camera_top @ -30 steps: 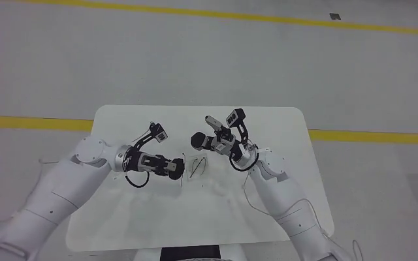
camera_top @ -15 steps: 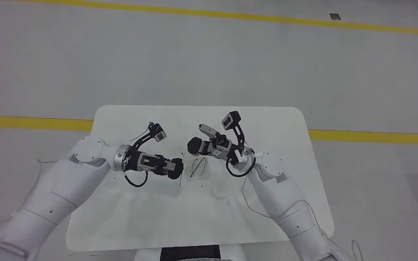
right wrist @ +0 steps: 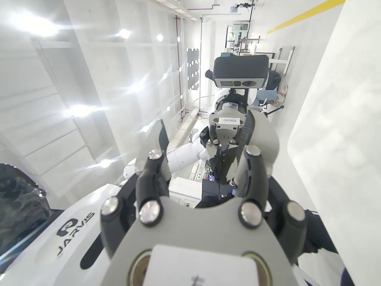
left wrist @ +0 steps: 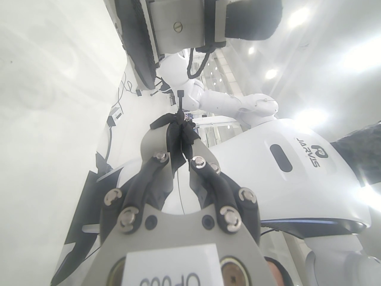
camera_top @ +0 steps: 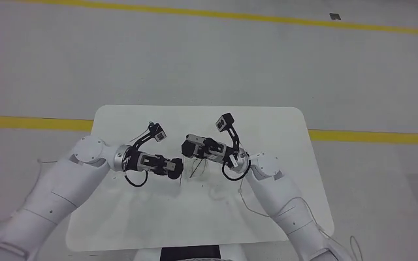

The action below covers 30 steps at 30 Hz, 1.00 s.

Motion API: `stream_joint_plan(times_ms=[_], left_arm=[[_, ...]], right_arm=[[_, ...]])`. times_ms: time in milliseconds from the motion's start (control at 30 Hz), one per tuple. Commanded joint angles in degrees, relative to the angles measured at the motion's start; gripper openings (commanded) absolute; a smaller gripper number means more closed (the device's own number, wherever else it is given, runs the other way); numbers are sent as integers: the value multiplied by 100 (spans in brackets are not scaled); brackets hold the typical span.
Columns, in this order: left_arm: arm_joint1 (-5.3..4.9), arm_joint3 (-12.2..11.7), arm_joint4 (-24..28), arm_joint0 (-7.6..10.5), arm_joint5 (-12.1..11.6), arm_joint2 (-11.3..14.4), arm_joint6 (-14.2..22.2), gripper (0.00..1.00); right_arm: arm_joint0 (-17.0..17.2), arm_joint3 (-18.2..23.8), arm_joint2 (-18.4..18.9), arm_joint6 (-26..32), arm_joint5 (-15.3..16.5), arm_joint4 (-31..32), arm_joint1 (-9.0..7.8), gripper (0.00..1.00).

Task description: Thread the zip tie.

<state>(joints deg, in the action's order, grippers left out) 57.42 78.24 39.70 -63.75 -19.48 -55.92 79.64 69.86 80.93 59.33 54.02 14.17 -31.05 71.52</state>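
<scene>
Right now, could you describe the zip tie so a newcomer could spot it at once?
Over the white table, two arms meet. The zip tie is the thin black strip in the shut left gripper, small head out; the right gripper is empty.

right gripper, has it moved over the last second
Yes. The right gripper has slid toward the left edge of the table, ending closer to the left gripper, which stayed put.
</scene>
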Motion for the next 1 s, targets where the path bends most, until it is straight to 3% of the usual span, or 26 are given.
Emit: stream_joint_plan(times_ms=[0, 233, 467, 967], left_arm=[[0, 0, 0, 0, 0, 0, 0, 0], [0, 0, 0, 0, 0, 0, 0, 0], [0, 0, 0, 0, 0, 0, 0, 0], [0, 0, 0, 0, 0, 0, 0, 0]], right_arm=[[-9, -10, -11, 15, 9, 22, 1, 40], [-19, -26, -27, 109, 35, 135, -9, 40], [-26, 124, 88, 122, 74, 735, -80, 29], [3, 851, 334, 52, -309, 2014, -249, 32]])
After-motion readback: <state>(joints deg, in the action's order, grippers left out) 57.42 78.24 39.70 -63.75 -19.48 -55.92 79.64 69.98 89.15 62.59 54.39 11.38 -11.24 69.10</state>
